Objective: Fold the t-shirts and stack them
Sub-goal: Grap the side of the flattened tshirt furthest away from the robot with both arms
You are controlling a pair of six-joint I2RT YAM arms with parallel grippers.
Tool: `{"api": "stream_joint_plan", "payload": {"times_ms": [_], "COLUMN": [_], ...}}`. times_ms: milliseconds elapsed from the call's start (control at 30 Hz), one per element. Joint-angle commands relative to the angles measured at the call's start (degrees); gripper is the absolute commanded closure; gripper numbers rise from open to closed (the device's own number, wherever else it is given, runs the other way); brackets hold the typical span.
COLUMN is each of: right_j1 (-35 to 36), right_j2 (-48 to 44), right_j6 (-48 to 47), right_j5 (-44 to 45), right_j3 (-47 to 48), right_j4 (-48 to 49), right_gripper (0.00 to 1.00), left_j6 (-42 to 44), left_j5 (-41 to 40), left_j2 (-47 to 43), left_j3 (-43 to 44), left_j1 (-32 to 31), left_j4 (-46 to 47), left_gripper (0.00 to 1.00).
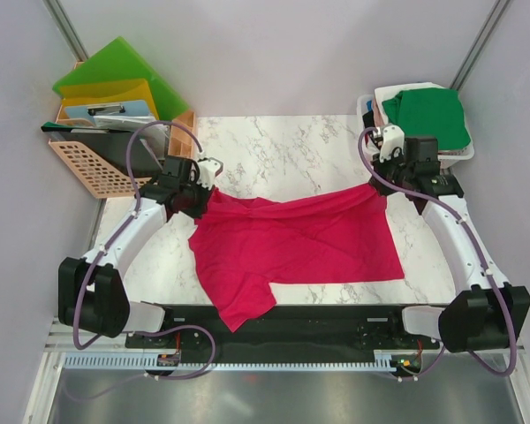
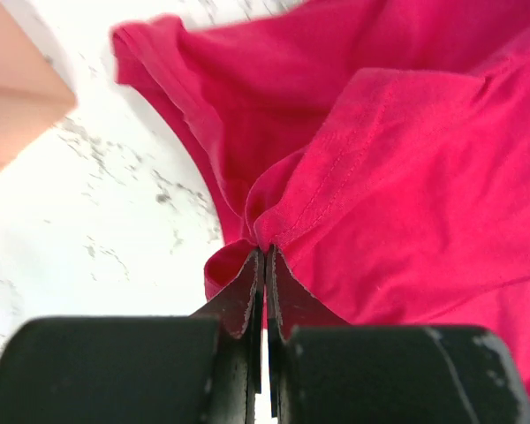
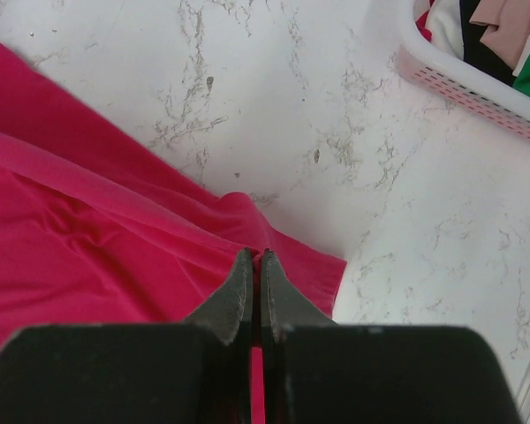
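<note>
top view, crimson t-shirt [image 1: 300,243]: lies spread on the marble bench [image 1: 283,141], its far edge stretched between the two arms, one sleeve reaching the near edge.
top view, left claw [image 1: 205,194]: at the shirt's far left corner, holding it up off the bench.
top view, right claw [image 1: 382,184]: at the shirt's far right corner.
top view, white basket [image 1: 464,157]: at the far right of the bench, a green t-shirt [image 1: 428,115] on top.
top view, orange basket [image 1: 88,168]: far left, with a green folder [image 1: 115,66] and a yellow folder [image 1: 115,93] in it.
left wrist view, left claw: fingers pressed together, pinching a bunched fold of crimson cloth with a stitched hem; bare marble lies to the left.
right wrist view, right claw: fingers tight together, nipping the shirt's edge close to its corner, which hangs above the marble.
right wrist view, white basket: upper right, well apart from the claw, holding other garments [image 3: 503,18] in white, black, beige-pink and green.
</note>
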Motion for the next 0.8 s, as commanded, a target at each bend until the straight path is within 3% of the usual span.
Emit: {"api": "stream_joint_plan", "payload": {"times_ms": [0,400,767], "right_j1": [-0.17,-0.08,-0.26], "right_j2": [-2.13,-7.05,-1.52], "right_j6": [-0.89,-4.23,-4.32], "right_j5": [-0.17,1.23,4.39], "right_j3": [-1.17,-1.88,-1.88], "right_j4": [0.76,-3.64,1.8], "right_gripper": [1.0,1.0,1.0], "left_j6": [2.16,1.72,3.04], "left_j5": [-4.4,-3.17,-6.24], "left_j2": [-2.54,-2.19,6.06], "left_j3": [3.63,4.16,10.48], "left_j1": [-0.22,-0.22,-0.22], "left_j4": [5.74,6.27,10.31], "left_gripper": [0.98,0.98,0.98]}}
